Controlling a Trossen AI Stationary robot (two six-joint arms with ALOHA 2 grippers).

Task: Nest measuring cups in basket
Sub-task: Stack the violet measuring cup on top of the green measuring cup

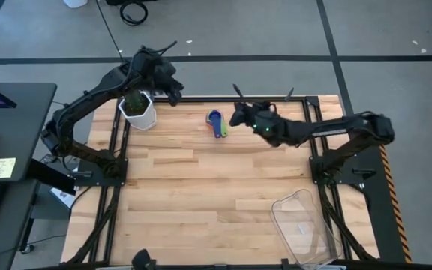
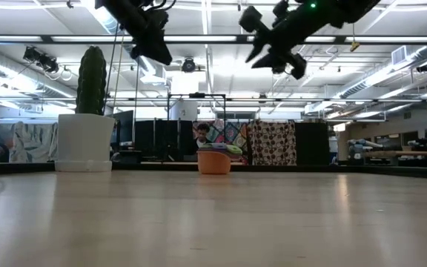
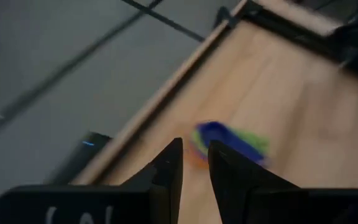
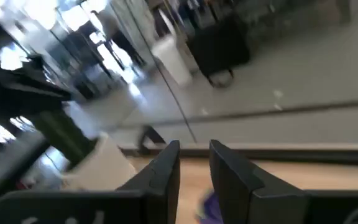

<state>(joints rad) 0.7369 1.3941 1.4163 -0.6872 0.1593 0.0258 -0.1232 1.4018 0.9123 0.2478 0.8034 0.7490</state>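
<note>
The measuring cups sit nested in one stack on the far middle of the table, orange lowest in the low view, with blue and green handles showing on top. The clear basket stands at the near right corner, apart from them. My left gripper hovers high, left of the stack and beside the cactus pot; its wrist view looks down on the cups past its partly open fingers. My right gripper hovers just right of the stack, raised, fingers partly open.
A white hexagonal pot with a cactus stands at the far left corner, close under the left arm. The table's far edge runs just behind the cups. Bare wood lies between the stack and the basket.
</note>
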